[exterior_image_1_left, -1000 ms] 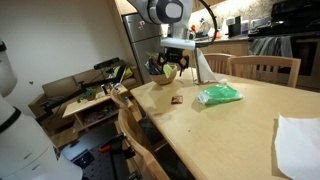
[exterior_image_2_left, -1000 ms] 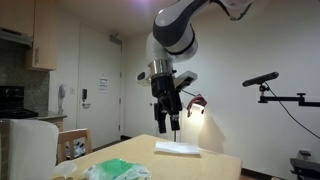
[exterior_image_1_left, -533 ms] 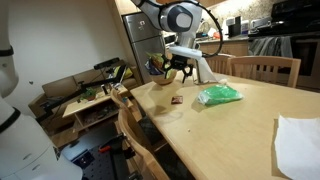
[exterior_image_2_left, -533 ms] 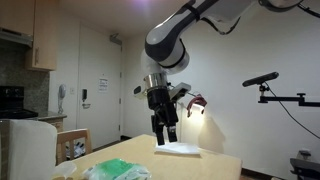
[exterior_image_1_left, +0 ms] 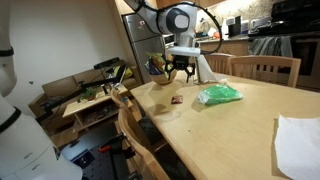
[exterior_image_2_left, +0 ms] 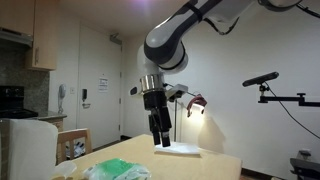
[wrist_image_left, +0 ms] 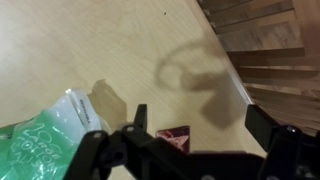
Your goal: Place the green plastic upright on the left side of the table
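Pictured from across the room: the arm's tool (exterior_image_1_left: 181, 70) hangs above the smooth, pale tan wooden surface (exterior_image_1_left: 240, 125), its two dark fingers (wrist_image_left: 140, 120) spread wide with nothing between them; the wrist view shows mostly bare wood there, with the tool's forked shadow on it. The green plastic (exterior_image_1_left: 220, 95), a bright, crinkly, faintly glossy packet, lies flat on the surface, lower than the tool and off to one side of it, touching neither finger; only its wrinkled end reaches into the wrist view.

The job looks to be at the approach stage, the packet not yet grasped. The next move would call for swinging the tool across until it stands over the packet, lowering it, and pinching a raised fold or an edge; the film looks soft and thin, so it may buckle or slip. A limp packet may also slump when stood on end, so the release would need care.

A small dark red square (wrist_image_left: 172, 138) lies almost directly under the tool, though it is too small to tell what it is; a round olive-yellow bowl (exterior_image_1_left: 161, 75) sits just beside the tool; a flat white sheet (exterior_image_1_left: 298, 142) lies well away from it.
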`<state>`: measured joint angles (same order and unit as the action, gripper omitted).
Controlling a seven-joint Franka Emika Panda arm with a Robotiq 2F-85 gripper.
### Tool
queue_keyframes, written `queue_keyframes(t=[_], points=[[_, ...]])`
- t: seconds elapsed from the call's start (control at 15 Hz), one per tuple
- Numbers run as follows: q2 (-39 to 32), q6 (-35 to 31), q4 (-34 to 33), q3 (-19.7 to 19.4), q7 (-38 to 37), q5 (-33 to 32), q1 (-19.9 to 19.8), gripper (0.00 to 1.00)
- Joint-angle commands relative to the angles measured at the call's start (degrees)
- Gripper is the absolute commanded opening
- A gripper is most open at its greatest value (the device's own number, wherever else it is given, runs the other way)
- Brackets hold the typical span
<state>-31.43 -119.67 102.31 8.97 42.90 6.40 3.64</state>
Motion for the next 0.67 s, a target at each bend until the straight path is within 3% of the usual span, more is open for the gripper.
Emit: queue_keyframes(t=[0.0, 0.4, 0.53, 0.6], points=[[-2.02, -4.39, -1.04, -1.22, -9.14, -6.57, 3.23, 1.00], [-8.66, -9.45, -4.36, -1.51, -19.13, -14.11, 4.82, 1.00], [-10.99, -8.12, -6.29, 0.39, -15.63, -13.43, 3.18, 1.00], [-8.68, -8.79, -3.30, 0.11, -17.45, -13.64, 3.50, 1.00]])
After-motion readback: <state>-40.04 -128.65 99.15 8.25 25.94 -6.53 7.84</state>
